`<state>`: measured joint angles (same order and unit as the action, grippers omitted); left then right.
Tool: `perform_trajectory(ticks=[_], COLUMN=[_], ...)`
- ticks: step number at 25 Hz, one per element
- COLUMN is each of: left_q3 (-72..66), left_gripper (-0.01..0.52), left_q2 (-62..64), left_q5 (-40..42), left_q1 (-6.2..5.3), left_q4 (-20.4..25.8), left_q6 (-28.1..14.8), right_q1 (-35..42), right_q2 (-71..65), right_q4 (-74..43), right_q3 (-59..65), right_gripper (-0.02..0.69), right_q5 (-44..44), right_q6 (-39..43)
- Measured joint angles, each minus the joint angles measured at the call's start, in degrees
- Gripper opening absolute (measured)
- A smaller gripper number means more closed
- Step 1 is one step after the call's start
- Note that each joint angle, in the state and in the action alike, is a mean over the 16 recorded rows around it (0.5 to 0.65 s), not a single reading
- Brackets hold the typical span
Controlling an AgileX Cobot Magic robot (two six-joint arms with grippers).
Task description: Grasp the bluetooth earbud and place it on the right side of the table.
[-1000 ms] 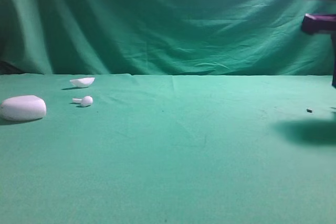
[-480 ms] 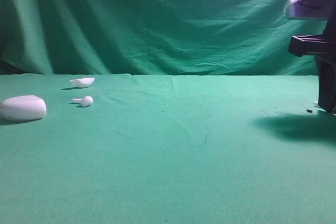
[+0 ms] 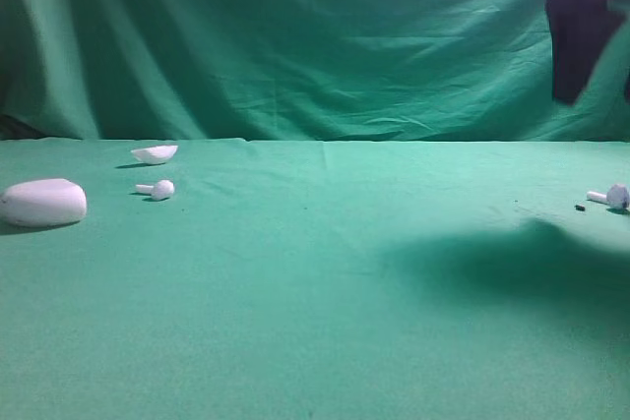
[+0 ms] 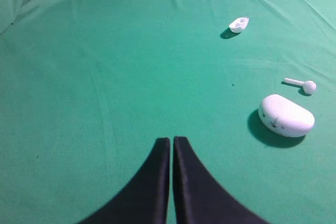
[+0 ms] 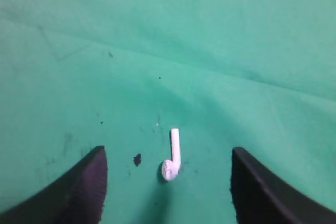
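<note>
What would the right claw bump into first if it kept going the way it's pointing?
Probably the bluetooth earbud, lying on the table between the right gripper's open fingers. Depth is unclear, so a finger might meet cloth first.

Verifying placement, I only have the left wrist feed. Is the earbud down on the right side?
Observer: Yes. The bluetooth earbud lies on the table near its right edge.
Operator: Right hand?
Observer: The right hand is open, with its fingers well clear on either side of the earbud.
Operator: Height?
Observer: The high view shows it raised well above the cloth.
Operator: Debris?
Observer: One small dark speck beside the earbud's head.
</note>
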<state>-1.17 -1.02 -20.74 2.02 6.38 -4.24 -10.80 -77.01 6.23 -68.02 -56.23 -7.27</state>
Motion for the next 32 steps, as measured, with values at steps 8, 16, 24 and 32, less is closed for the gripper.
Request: perform_trajectory(ticks=[8, 16, 24, 32], left_q3=[0.0, 0.0, 0.0, 0.0], left_gripper=[0.0, 0.0, 0.0, 0.0], left_q2=[0.0, 0.0, 0.0, 0.0], left_q5=[0.0, 0.0, 0.0, 0.0], left_q1=[0.0, 0.0, 0.0, 0.0], left_q4=[0.0, 0.0, 0.0, 0.0], left_q6=[0.0, 0.0, 0.0, 0.0], right_q1=[0.0, 0.0, 0.0, 0.04], right_q2=[22.87, 46.88, 65.29, 72.6], right_q4=[0.79, 1.4, 2.69, 0.64], right_q3=[1.89, 10.36, 20.26, 28.28], right_gripper=[0.016, 0.0, 0.0, 0.0], right_q5=[-6.51, -4.99, 0.96, 7.25], right_q6=[1.15, 2.72, 3.64, 3.49])
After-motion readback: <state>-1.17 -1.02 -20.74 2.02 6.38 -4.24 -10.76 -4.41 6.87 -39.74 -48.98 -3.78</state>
